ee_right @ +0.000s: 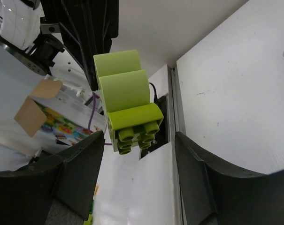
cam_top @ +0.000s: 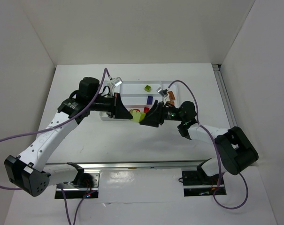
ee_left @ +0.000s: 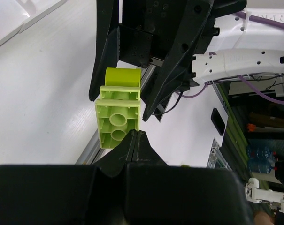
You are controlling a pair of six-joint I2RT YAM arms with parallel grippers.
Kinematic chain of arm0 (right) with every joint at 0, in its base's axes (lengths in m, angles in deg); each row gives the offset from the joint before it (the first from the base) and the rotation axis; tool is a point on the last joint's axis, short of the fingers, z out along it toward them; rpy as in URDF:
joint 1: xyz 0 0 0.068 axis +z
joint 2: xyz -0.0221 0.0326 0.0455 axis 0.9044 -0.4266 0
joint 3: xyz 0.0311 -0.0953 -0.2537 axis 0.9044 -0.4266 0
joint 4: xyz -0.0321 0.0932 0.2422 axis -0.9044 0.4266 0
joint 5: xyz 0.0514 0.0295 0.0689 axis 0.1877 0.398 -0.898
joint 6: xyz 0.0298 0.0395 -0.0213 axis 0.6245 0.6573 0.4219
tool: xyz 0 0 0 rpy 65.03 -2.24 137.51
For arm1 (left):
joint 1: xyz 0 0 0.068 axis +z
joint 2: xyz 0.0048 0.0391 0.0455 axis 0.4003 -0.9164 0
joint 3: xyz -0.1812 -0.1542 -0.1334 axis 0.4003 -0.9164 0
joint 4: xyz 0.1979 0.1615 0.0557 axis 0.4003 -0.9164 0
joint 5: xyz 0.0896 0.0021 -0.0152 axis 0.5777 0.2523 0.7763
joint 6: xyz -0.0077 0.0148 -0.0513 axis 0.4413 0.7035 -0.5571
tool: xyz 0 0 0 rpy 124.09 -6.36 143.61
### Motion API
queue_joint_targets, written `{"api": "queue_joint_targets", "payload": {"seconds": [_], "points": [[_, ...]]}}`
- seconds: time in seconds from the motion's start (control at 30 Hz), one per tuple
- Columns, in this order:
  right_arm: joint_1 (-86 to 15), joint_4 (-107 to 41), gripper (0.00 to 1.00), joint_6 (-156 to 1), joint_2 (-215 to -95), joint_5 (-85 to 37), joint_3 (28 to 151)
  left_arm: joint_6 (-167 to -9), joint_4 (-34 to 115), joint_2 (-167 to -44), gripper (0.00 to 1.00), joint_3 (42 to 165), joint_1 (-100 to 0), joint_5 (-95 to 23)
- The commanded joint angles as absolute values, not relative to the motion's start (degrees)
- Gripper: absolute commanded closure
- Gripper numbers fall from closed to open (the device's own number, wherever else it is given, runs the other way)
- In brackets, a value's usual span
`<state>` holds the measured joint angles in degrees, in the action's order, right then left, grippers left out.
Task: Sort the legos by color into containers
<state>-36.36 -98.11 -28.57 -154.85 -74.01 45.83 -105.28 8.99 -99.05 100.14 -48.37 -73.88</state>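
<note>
A lime and pale yellow-green brick stack hangs in the air just in front of the white tray. My left gripper is shut on its edge; in the left wrist view the closed fingertips pinch the lower corner of the pale brick. My right gripper is open, its fingers on either side of the stack without touching it. The right wrist view shows the stack, studs toward the camera, between the spread jaws of that gripper. In the tray lie a green brick, a brown-orange one and a red one.
A dark blue piece also lies in the tray. White walls enclose the table on three sides. An aluminium rail runs along the near edge, and another rail runs along the right side.
</note>
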Motion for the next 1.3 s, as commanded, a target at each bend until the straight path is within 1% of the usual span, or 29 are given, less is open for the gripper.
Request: {"api": "queue_joint_targets", "payload": {"seconds": [0.0,0.13,0.23,0.33,0.37,0.47,0.5,0.6,0.63,0.67,0.7,0.73,0.77,0.8,0.87,0.93,0.97,1.1,1.23,1.27], "points": [[-36.01,-103.5,0.32,-27.93,-154.47,-74.09,48.6,-103.93,11.26,-97.42,1.0,100.27,-48.03,-75.63],[-36.01,-103.49,0.32,-27.93,-154.47,-74.09,49.12,-103.93,11.26,-97.42,1.0,99.75,-48.03,-75.63],[-36.01,-104.28,0.34,-27.24,-154.47,-73.57,49.13,-103.41,11.26,-97.42,1.0,99.75,-48.03,-75.1],[-36.01,-104.89,0.46,-26.7,-154.47,-73.56,49.13,-103.4,11.26,-96.9,1.0,99.23,-48.03,-75.1],[-36.01,-104.9,0.53,-26.7,-154.47,-73.56,49.13,-103.4,11.26,-96.9,1.0,99.22,-48.03,-75.1],[-36.01,-104.9,0.67,-26.7,-154.47,-73.03,49.13,-103.4,11.26,-96.9,1.0,99.22,-48.03,-75.1],[-36.01,-103.94,0.77,-26.7,-153.95,-72.51,49.13,-103.4,11.26,-96.9,1.0,99.22,-48.03,-75.1],[-36.01,-101.04,0.89,-28.19,-152.55,-71.98,48.61,-103.4,11.26,-96.9,1.0,99.83,-48.03,-74.06],[-36.01,-99.9,0.94,-28.72,-152.02,-71.98,48.6,-103.4,10.13,-96.9,0.98,99.84,-48.03,-73.18],[-36.53,-96.93,0.94,-29.42,-150.71,-71.28,48.6,-102.71,9.25,-96.9,0.88,100.44,-48.03,-72.47],[-36.53,-95.25,0.97,-30.99,-149.91,-70.75,48.6,-101.48,8.37,-96.9,0.77,101.23,-48.03,-72.47],[-37.05,-93.14,1.0,-32.05,-149.12,-70.75,48.6,-100.68,7.49,-97.5,0.48,101.24,-47.51,-72.47],[-37.06,-91.12,1.0,-33.11,-147.11,-70.75,48.6,-99.72,6.44,-97.51,0.36,102.02,-47.5,-72.47],[-37.06,-86.75,1.0,-35.29,-146.05,-70.75,48.6,-97.97,4.43,-97.51,0.26,102.73,-47.5,-72.47],[-37.58,-79.11,1.0,-38.11,-143.07,-70.14,50.09,-96.46,2.57,-97.51,0.14,103.26,-47.5,-70.62],[-37.59,-75.38,1.0,-41.46,-141.47,-70.13,50.71,-95.85,2.04,-97.51,0.03,103.26,-47.5,-70.0],[-37.59,-73.98,1.0,-42.16,-140.42,-70.13,50.71,-95.84,2.04,-96.99,0.0,103.26,-46.98,-70.0],[-37.59,-72.38,1.0,-42.7,-139.27,-71.1,51.24,-95.84,4.14,-96.98,0.0,101.16,-46.98,-70.79],[-37.59,-70.09,1.0,-43.22,-138.65,-71.72,50.71,-97.94,9.67,-97.51,0.0,98.61,-46.98,-75.35],[-37.59,-70.09,1.0,-43.22,-138.65,-71.72,50.71,-98.56,11.34,-97.51,0.0,98.08,-46.98,-79.19]]}}
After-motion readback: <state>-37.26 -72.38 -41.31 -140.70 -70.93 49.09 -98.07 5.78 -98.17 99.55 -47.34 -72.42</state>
